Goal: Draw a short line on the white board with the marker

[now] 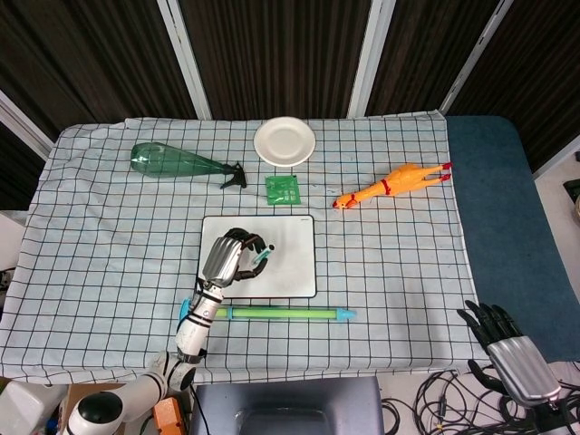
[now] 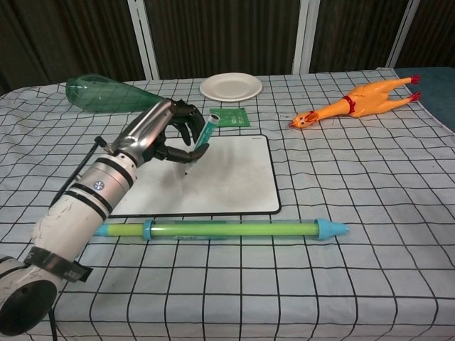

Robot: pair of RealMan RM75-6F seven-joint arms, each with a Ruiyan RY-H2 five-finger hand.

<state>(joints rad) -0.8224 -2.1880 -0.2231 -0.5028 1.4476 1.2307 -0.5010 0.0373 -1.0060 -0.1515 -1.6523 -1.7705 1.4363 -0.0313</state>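
Left hand [image 2: 160, 131] grasping one teal-capped marker [image 2: 200, 140], tip down on one black-framed white board [image 2: 226, 174].
Right hand [image 1: 507, 352] released, fingers spread, off the checked table.

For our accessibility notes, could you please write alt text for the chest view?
The robot's left hand holds a teal marker tilted, tip down over the white board on a checked tablecloth. A green and blue toy tube lies in front of the board; behind it are a green bottle, a white plate, a green packet and a rubber chicken.
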